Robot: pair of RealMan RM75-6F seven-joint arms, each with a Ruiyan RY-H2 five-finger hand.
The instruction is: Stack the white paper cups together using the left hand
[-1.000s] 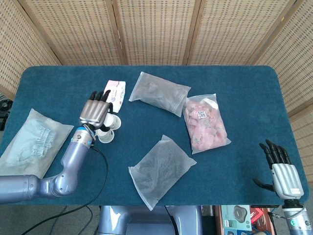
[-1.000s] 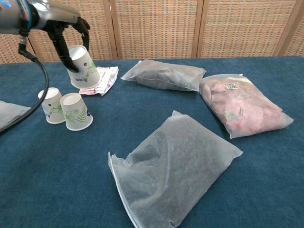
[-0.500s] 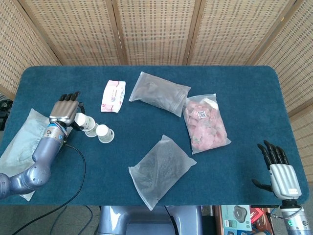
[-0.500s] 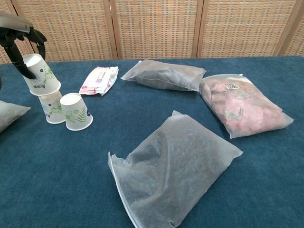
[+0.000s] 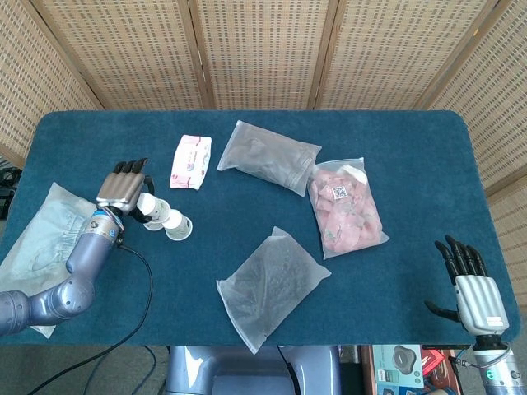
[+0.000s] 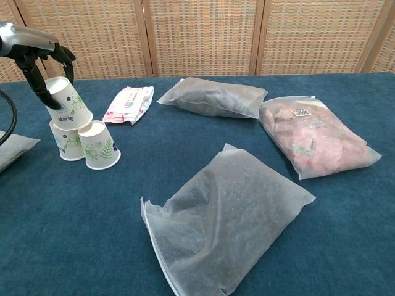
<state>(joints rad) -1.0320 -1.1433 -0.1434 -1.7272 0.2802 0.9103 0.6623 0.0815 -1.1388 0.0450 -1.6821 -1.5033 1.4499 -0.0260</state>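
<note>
My left hand (image 5: 123,188) (image 6: 38,65) grips an upside-down white paper cup with green leaf print (image 6: 68,103) (image 5: 146,204). The cup is tilted and sits over the top of a second upside-down cup (image 6: 65,143) standing on the blue table. A third upside-down cup (image 6: 99,146) (image 5: 175,224) stands right beside them, touching the lower one. My right hand (image 5: 471,284) is at the table's near right edge, holding nothing, its fingers spread.
A pink wipes packet (image 5: 191,160) lies behind the cups. Grey bags lie at the back middle (image 5: 267,156) and front middle (image 5: 270,284). A pink-filled bag (image 5: 344,206) is on the right, a pale bag (image 5: 45,239) at the left edge.
My left hand carried the cup from near the wipes packet leftward, then down over the leftmost standing cup, and the cup now leans to the left.
</note>
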